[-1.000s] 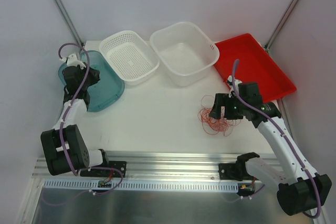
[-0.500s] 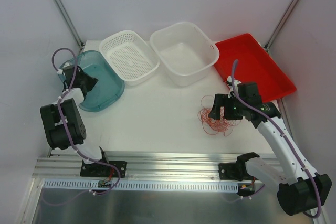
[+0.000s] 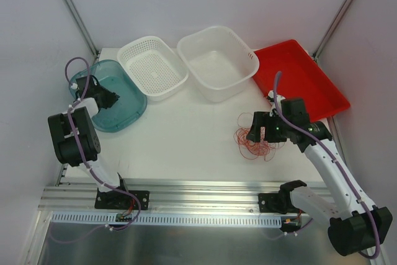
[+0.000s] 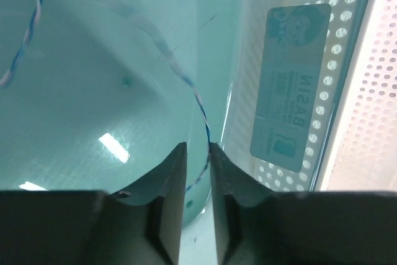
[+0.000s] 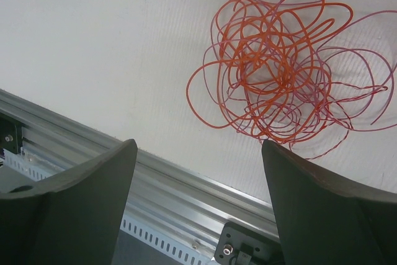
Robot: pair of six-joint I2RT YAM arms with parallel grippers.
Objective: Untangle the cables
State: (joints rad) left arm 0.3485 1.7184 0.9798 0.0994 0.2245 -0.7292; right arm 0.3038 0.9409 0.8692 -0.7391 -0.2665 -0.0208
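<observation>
The cables (image 3: 254,143) are a loose tangle of thin red-orange strands lying on the white table at the right; they also show in the right wrist view (image 5: 279,72). My right gripper (image 3: 263,130) hovers well above the tangle, open wide and empty (image 5: 198,144). My left gripper (image 3: 110,98) is over the teal basin (image 3: 127,116), far from the tangle. In the left wrist view its jaws (image 4: 197,147) stand a narrow gap apart. A thin blue-white twisted wire (image 4: 180,76) lies in the basin and runs behind that gap.
A white perforated basket (image 3: 152,66) stands beside the basin and shows in the left wrist view (image 4: 366,91). A white tub (image 3: 217,60) and a red tray (image 3: 304,82) stand at the back right. An aluminium rail (image 3: 198,193) runs along the near edge.
The left arm has lowered and turned, its gripper staying over the teal basin. The right arm and the tangle have not moved.
</observation>
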